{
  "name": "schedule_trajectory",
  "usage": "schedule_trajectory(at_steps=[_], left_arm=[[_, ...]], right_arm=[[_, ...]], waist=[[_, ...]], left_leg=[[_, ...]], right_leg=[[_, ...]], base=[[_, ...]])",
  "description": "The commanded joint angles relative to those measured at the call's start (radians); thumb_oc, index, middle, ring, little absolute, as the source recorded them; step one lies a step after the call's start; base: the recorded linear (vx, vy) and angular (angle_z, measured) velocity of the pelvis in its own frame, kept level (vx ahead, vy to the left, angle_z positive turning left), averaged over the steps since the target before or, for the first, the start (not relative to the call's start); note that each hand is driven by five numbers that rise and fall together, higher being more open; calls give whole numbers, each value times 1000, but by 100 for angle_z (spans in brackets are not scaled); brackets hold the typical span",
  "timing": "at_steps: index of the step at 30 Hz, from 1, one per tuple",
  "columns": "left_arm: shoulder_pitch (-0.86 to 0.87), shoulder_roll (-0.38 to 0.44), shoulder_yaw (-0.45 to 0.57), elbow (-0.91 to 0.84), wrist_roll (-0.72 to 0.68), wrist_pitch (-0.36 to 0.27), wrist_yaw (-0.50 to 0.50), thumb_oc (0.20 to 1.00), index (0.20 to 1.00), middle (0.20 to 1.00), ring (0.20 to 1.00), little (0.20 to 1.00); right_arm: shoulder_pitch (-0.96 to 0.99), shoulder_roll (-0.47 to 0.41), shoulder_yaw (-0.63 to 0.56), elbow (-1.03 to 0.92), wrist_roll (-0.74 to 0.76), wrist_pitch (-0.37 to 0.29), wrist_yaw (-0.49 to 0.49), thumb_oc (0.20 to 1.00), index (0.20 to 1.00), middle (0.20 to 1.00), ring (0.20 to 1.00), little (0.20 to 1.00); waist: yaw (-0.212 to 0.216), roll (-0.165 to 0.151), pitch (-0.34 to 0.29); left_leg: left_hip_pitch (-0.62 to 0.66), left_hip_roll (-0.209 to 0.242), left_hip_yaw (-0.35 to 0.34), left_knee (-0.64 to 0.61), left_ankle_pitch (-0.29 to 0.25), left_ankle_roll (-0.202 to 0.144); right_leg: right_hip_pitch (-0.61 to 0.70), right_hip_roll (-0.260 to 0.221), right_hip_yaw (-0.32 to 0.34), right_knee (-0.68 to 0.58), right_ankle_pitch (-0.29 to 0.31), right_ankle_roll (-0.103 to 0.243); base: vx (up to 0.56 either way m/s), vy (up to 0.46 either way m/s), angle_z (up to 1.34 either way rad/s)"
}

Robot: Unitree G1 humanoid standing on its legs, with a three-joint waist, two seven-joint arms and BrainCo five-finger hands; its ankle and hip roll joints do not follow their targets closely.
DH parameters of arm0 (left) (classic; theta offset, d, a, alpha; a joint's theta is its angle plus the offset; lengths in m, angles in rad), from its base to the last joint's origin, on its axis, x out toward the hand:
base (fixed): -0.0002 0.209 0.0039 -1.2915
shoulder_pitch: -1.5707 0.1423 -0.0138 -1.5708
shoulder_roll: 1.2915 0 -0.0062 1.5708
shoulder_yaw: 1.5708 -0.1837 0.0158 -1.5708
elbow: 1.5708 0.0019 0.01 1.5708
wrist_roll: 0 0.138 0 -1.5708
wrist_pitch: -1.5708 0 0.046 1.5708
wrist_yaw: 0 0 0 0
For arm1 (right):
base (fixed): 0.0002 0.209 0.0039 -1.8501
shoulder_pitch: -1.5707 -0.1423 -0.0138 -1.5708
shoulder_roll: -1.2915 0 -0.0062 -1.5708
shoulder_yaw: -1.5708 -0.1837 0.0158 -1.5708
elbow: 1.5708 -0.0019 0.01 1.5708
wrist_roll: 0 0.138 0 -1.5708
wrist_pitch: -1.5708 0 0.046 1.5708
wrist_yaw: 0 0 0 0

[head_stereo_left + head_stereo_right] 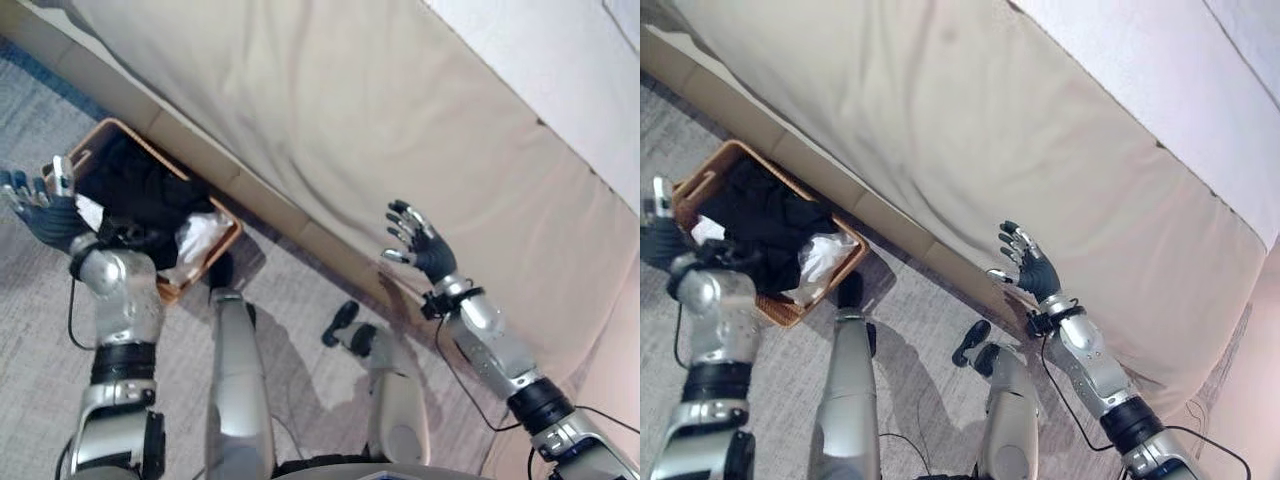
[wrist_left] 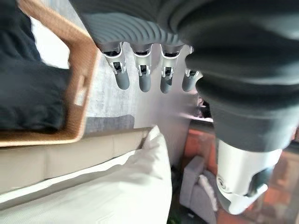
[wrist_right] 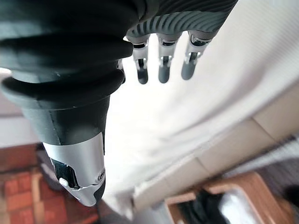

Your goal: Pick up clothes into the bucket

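A brown woven basket [image 1: 228,243] stands on the grey carpet against the bed's base, at my lower left. Black clothes [image 1: 150,195] fill most of it, with a white garment [image 1: 200,240] at its near end. My left hand [image 1: 45,212] is raised just outside the basket's left side, fingers straight, holding nothing. My right hand [image 1: 420,245] hangs over the bed's edge, fingers spread and empty. In the left wrist view the basket's rim [image 2: 79,88] and black cloth [image 2: 25,93] lie beside the fingers [image 2: 145,77]. The right wrist view shows straight fingers [image 3: 161,65] over the pale bed cover.
A bed with a beige cover [image 1: 330,110] runs diagonally across the upper part of the view, with white bedding [image 1: 560,70] at the back right. Grey carpet [image 1: 30,330] covers the floor in front. A white pillow [image 2: 117,186] shows in the left wrist view.
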Motion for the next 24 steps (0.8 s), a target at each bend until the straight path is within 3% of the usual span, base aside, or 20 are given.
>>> schedule_trajectory(at_steps=[1, 9, 11, 15, 24], left_arm=[[-22, 17, -30, -43, 109, -55, -66, 1000, 1000, 1000, 1000, 1000], [106, -32, -138, -67, 134, -51, -260, 1000, 1000, 1000, 1000, 1000], [133, -25, -167, -57, 155, -39, -312, 1000, 1000, 1000, 1000, 1000], [222, -26, -229, -41, 172, -17, -438, 1000, 1000, 1000, 1000, 1000], [326, -77, -287, -1, 194, 12, -513, 1000, 1000, 1000, 1000, 1000]], right_arm=[[1, 5, -62, -12, -19, -55, -14, 1000, 1000, 1000, 1000, 1000], [33, 54, -95, 85, -34, -61, 10, 1000, 1000, 1000, 1000, 1000], [53, 61, -117, 95, -52, -64, 8, 1000, 1000, 1000, 1000, 1000], [125, 110, -184, 139, -62, -69, -1, 1000, 1000, 1000, 1000, 1000], [213, 180, -234, 165, -135, -75, -36, 1000, 1000, 1000, 1000, 1000]], waist=[[42, -9, -9], [40, 16, -74], [27, 25, -99], [-15, 54, -183], [-66, 103, -317]], left_leg=[[54, -16, 72, 12, -57, 61], [273, 11, 121, -140, -22, 55], [310, 10, 145, -184, 18, 60], [445, 16, 194, -297, 49, 47], [645, 3, 301, -465, 91, 34]], right_leg=[[53, 3, 73, -75, 123, 53], [252, 18, 76, -262, 196, 75], [288, 14, 66, -320, 238, 70], [390, 27, 79, -451, 288, 91], [500, 48, 116, -576, 321, 112]], base=[[7, 33, -14], [33, 29, -24], [-37, 54, -17], [51, 57, -22], [62, 35, -30]])
